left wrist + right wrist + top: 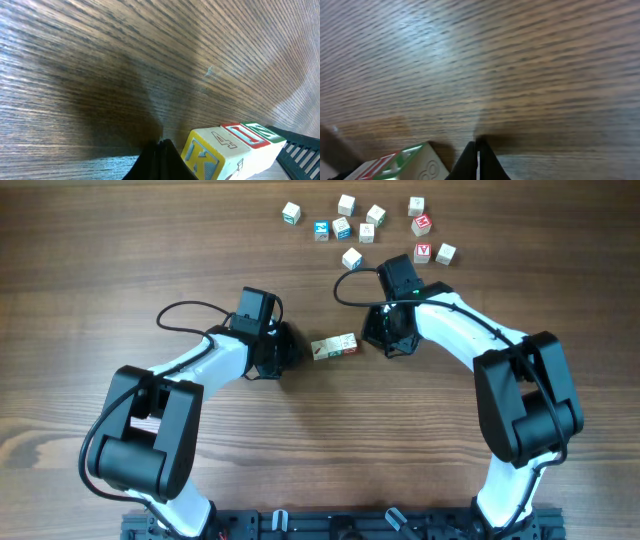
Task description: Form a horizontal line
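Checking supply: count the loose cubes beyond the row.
11 loose cubes: four farthest back, four just nearer, three nearest the right arm, which may hide more.

In the left wrist view the bottom edge cuts off the lower faces of the horizontal line (232, 150) and all but the dark tips of the left gripper (161, 159). The right wrist view shows only a blurred corner of that row, cropped at bottom left, and the tips of the right gripper (477, 161). From overhead, both grippers' fingers are hidden under the wrists, and the letters on the loose cubes (351, 258) are too small to read.
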`<state>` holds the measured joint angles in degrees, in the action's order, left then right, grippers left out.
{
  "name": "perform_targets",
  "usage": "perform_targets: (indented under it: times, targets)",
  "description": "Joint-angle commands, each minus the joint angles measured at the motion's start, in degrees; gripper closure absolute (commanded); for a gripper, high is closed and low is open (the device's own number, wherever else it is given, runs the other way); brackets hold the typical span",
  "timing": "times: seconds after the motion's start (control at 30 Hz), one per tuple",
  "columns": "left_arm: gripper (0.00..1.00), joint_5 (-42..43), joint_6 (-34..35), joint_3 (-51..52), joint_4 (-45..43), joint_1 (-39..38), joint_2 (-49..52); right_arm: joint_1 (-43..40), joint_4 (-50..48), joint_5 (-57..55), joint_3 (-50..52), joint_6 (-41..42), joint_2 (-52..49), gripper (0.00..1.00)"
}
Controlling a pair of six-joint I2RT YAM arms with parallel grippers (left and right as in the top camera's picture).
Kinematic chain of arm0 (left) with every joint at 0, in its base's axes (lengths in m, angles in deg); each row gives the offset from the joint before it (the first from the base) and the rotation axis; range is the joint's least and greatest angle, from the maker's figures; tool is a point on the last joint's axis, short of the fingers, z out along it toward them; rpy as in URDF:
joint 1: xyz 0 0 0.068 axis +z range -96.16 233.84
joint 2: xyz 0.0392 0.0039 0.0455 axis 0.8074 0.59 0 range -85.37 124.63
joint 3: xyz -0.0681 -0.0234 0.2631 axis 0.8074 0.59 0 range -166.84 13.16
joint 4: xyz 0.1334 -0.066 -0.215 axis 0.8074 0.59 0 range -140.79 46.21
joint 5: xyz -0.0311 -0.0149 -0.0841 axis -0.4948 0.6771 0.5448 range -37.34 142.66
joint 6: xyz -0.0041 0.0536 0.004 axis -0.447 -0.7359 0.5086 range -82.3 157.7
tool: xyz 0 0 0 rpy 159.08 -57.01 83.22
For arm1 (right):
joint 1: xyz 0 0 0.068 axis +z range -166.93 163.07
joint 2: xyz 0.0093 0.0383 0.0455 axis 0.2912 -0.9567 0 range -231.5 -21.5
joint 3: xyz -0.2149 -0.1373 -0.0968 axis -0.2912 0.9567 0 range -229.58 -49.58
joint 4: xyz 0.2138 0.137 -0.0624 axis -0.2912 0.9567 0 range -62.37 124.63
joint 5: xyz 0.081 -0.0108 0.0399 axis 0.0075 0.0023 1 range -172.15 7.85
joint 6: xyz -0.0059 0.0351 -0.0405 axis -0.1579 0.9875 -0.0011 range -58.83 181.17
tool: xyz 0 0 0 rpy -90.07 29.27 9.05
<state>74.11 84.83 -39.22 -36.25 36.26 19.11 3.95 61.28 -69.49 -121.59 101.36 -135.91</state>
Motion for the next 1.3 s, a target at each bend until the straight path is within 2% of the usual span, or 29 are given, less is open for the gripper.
perform_targets:
  times: [0.0,0.13,0.23,0.77,1.27]
  targets:
    - [0.93,0.6,1.6,1.1,-0.3,-0.2,1.6,0.2,-1.1,5.0,0.3,-4.2,-1.0,0.95]
    - [0.93,0.6,3.3,1.1,-1.8,-0.2,1.6,0.2,-1.0,5.6,0.3,-4.3,-1.0,0.96]
    - [0.92,0.6,3.3,1.1,-2.8,-0.2,1.6,0.2,-1.7,11.0,0.3,-7.2,-1.0,0.96]
    - [0.93,4.3,4.4,1.1,-3.7,-0.3,1.6,0.2,-1.6,11.4,0.3,-7.0,-1.0,0.96]
    - [0.91,3.9,4.4,1.1,-6.7,-0.3,1.6,1.8,0.4,11.8,0.3,-7.0,-1.0,0.95]
